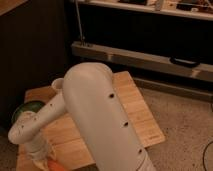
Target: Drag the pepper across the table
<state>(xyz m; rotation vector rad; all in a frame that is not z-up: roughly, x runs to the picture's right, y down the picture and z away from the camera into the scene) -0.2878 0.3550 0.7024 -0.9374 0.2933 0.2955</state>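
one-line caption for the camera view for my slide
Arm bends over the table, gripper low at its near corner by the pepper

The bench [136,107] is showing light wood planks with thin lines of grain, and it is looking matt, not shiny. The big white arm [100,117] is looking like smooth hard plastic and is giving off a soft shine, with small dark holes dotting its side. The gripper [44,159] is sitting low at the near left of the bench and is looking pale and smooth like the arm. Just beside it, the pepper [56,165] is showing smooth orange skin. A green round thing [27,109] at the left is shining a little. The floor [185,127] on the right is looking speckled and rough. A long grey bar [145,57] at the far side is gleaming dully like metal.
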